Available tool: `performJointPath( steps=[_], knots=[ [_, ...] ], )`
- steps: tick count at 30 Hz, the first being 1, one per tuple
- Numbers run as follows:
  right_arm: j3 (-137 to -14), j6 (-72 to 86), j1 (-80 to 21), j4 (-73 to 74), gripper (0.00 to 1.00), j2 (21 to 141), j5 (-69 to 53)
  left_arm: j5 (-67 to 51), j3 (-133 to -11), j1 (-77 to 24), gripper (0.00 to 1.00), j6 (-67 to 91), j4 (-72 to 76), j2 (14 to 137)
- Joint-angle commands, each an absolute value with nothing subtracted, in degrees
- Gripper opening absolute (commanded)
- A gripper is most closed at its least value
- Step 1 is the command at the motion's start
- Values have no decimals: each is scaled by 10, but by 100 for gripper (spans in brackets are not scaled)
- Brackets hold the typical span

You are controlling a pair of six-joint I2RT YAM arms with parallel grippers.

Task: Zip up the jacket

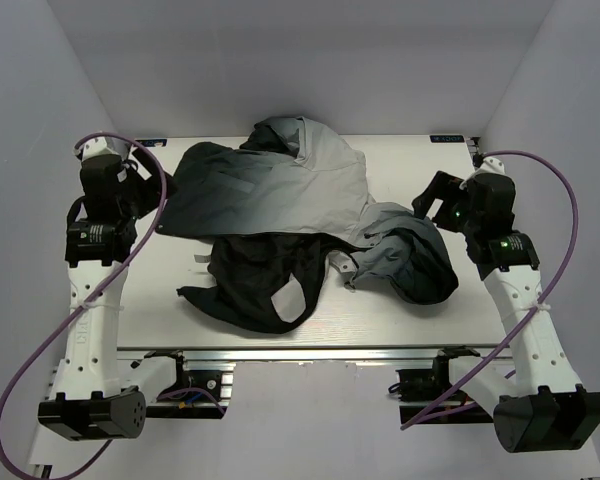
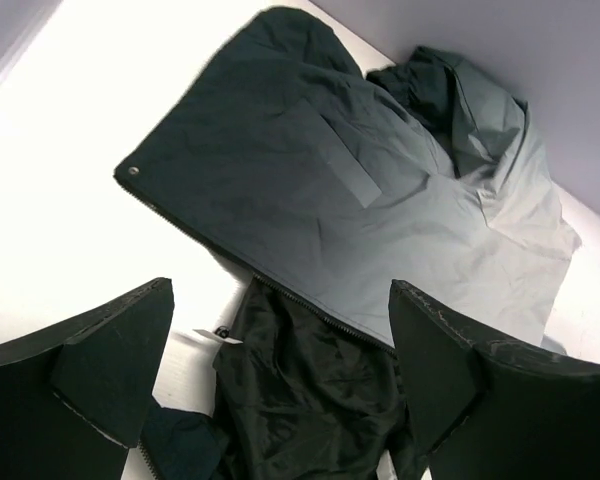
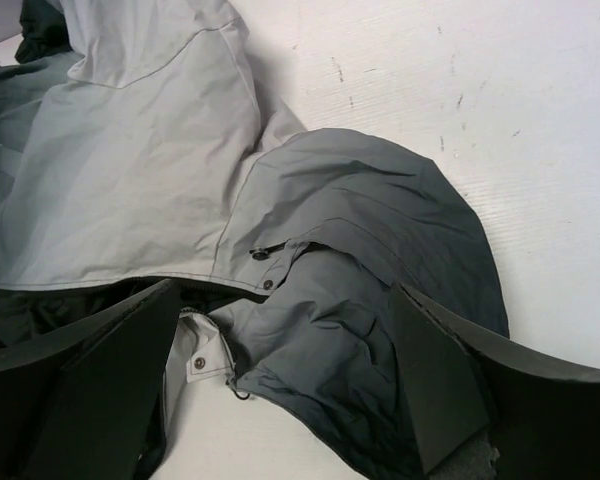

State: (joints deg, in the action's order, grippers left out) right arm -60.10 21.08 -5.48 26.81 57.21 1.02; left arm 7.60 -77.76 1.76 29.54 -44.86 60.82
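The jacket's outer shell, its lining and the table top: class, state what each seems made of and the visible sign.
Jacket shell: likely thin woven synthetic, matte, fading light grey to dark; soft creases. Lining: probably slick nylon-like fabric, black, faint sheen on wrinkles. Table: hard white matte surface, perhaps laminate or painted; fine scratches show.

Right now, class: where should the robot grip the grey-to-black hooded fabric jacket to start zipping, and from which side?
Probably the jacket's snap corner, where the zipper edge ends flat on the white table. Use the left hand from the left; open, it faces that corner.
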Motion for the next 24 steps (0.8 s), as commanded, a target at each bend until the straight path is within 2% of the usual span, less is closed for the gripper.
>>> performJointPath(
  steps=[1,8,11,13,15,17,19,20,22,24],
  knots=[
    [-593,218,-54,243,89,557,-16,22,-789,18,98,266,-439,612],
    [-556,226,-54,257,89,538,-56,-112,-756,7,98,246,-368,664],
    [-546,217,-55,304,89,560,-105,-21,-782,-128,98,226,-362,741],
    [-516,217,-67,316,89,563,-127,76,-847,-234,98,203,-382,799],
    [-492,231,-86,316,89,561,-125,74,-909,-275,98,156,-374,887],
    [-466,246,-143,326,89,561,-59,61,-969,-327,98,95,-387,953],
    [-453,272,-201,358,89,566,-8,102,-1068,-379,98,49,-414,1054],
    [-446,284,-215,364,90,565,36,123,-1104,-396,98,25,-423,1089],
    [-427,317,-232,365,89,554,53,153,-1210,-432,98,-42,-458,1185],
    [-398,339,-233,357,89,541,61,177,-1260,-446,98,-87,-468,1257]
  ],
)
